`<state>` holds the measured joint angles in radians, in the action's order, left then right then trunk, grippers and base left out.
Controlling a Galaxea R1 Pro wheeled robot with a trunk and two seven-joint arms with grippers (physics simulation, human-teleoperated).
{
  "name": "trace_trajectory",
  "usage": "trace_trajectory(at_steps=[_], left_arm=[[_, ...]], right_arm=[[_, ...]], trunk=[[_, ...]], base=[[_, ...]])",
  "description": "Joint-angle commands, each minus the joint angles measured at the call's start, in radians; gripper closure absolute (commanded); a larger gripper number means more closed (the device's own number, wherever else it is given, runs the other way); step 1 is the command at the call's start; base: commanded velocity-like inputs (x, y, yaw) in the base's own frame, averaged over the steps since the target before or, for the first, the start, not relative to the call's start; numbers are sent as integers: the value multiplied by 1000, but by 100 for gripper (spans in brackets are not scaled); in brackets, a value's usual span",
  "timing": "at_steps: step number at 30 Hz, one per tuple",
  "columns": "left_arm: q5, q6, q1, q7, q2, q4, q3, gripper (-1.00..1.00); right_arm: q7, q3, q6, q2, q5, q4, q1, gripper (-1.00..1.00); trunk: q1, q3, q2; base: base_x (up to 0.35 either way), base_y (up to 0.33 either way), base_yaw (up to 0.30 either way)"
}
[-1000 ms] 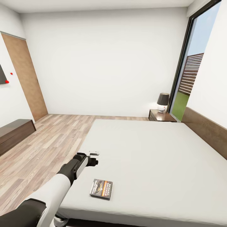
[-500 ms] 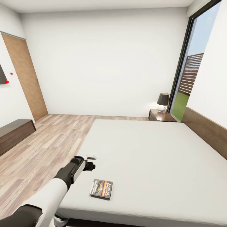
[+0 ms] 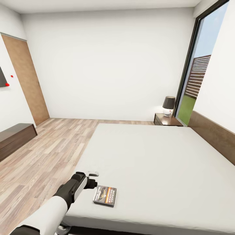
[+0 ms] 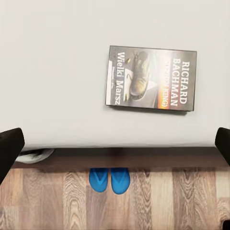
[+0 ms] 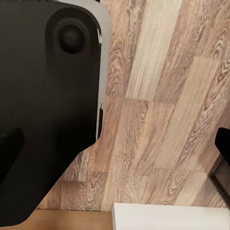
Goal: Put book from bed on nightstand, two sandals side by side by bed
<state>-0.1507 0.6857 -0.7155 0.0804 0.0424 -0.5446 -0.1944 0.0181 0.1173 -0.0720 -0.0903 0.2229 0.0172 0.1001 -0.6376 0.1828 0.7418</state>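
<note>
White-walled bedroom [image 3: 107, 62] with brown wood-plank floor [image 3: 49, 147], spreading around a large low bed with plain light-grey mattress [image 3: 156, 163]. Lying flat near the mattress's near edge: thin dark-grey paperback book with an orange band and white "RICHARD BACHMAN" lettering [image 3: 105, 195], resting on the bed, touched by nothing. Hovering just beside the book, over the mattress edge: black-and-white left gripper [image 3: 93, 179], fingers spread wide and holding nothing; in the left wrist view, dark fingertips [image 4: 10, 148] framing the book [image 4: 151, 79] from well apart. Sitting side by side on the floor just beside the bed's dark frame: two bright blue flip-flop sandals [image 4: 109, 179]. Standing beyond the bed's far corner, by the tall dark-framed window [image 3: 199, 65]: small dark reddish-brown nightstand [image 3: 167, 120], carrying a dark-shaded lamp [image 3: 168, 105]. Hanging over bare floor planks [image 5: 163, 120]: right gripper [image 5: 115, 143], fingertips at opposite edges of its wrist view, parted and empty.
</note>
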Motion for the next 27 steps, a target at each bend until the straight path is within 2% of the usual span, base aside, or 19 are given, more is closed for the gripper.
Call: trace_trajectory(at_steps=[1,27], left_arm=[[-10,4,0,8,-1,-1,-5,-100],[-10,6,1,9,-2,-4,-7,-100]], right_arm=[[2,8,-2,0,10,1,1,-100],[2,8,-2,1,13,-10,1,-100]], trunk=[[0,2,1],[0,2,1]], base=[[0,0,0],[0,0,0]])
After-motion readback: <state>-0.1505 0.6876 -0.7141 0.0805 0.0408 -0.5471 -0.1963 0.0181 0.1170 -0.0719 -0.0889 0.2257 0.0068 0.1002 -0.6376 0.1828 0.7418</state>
